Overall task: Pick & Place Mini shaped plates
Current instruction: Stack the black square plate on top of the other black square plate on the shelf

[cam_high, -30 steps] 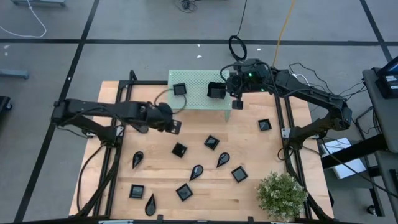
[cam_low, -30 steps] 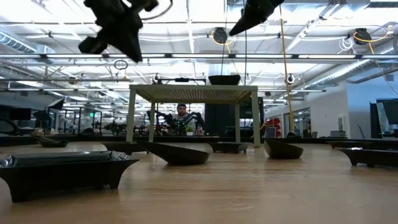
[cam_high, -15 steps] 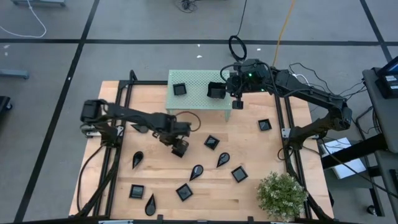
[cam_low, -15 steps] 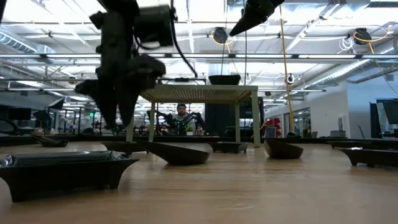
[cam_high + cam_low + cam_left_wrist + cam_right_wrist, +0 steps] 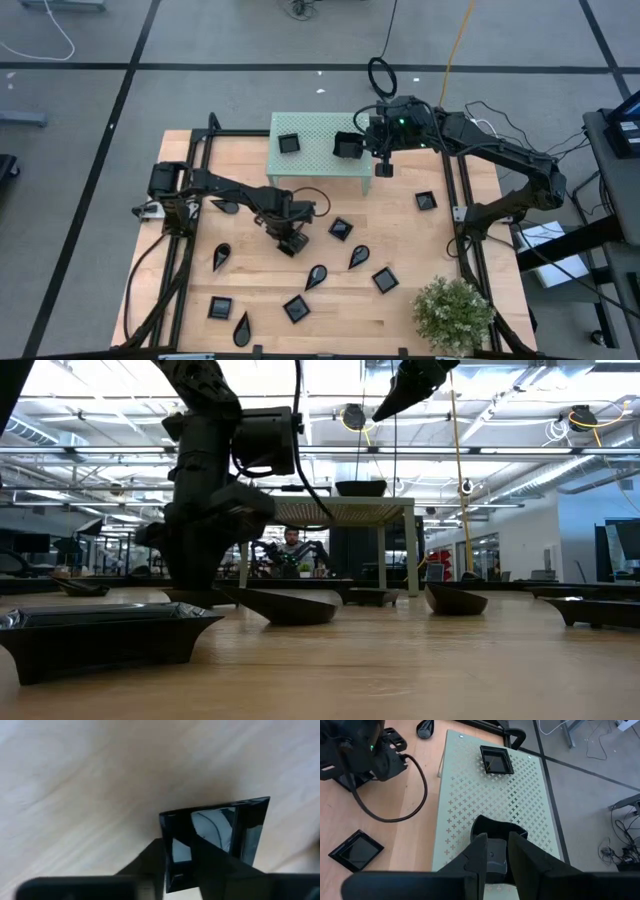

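the mini shaped plates (image 5: 385, 280) are judged small, light and rigid, with a glossy black glaze that is likely slippery and could chip if dropped. the thin raised rim is the sensible place to take hold, one finger inside and one outside the wall, since the flat body offers nothing to pinch.

most of the plates lie scattered on the wooden bench (image 5: 400, 320); two are on the pale green perforated stand (image 5: 320, 150) at the far side. a potted plant (image 5: 455, 312) stands at the near right corner.

the left tool (image 5: 291, 240) is set down over a square plate (image 5: 220, 837) near the middle of the bench. in the left wrist view the dark fingers are seen straddling one wall of this plate, but whether it is already pinched cannot be told. the right tool (image 5: 494, 857) is held over the stand, closed on the rim of a wavy-edged plate (image 5: 496, 831) that appears to rest on the stand's surface.

the high view gives the whole layout and the spacing of the plates, yet the left tool hides the plate beneath it there. the left wrist view alone shows that plate's rim between the fingers. the low view shows the plates' shallow profiles and the left tool reaching down to the bench, and the right wrist view also shows the second square plate (image 5: 496, 759) lying well apart on the stand.
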`<move>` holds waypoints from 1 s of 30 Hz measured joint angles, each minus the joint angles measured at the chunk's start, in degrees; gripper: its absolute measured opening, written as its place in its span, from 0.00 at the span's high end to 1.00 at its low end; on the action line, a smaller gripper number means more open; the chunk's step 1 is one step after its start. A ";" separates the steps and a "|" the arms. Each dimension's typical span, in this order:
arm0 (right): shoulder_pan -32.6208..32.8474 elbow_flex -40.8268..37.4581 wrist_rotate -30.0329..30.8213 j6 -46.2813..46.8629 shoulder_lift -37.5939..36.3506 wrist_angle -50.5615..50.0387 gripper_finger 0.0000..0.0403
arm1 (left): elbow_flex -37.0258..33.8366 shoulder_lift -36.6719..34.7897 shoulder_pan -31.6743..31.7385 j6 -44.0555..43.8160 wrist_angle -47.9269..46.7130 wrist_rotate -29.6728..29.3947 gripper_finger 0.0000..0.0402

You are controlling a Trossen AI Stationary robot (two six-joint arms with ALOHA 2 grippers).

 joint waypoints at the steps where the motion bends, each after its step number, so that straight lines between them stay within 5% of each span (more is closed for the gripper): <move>1: 0.01 0.00 -0.02 0.00 0.00 -0.03 0.84 | 0.00 0.00 0.00 0.40 0.07 0.64 0.84; 5: 0.00 0.00 -0.02 0.00 0.00 -0.30 0.84 | -0.17 -0.42 0.00 0.76 0.36 3.35 0.98; 16: 0.01 0.00 0.00 0.00 0.00 -0.28 0.84 | -0.33 -12.76 0.37 -3.13 1.07 2.85 0.98; 30: 0.04 0.00 -0.17 -1.26 0.00 3.88 0.84 | -0.28 -31.20 10.47 -8.02 1.29 -13.70 0.96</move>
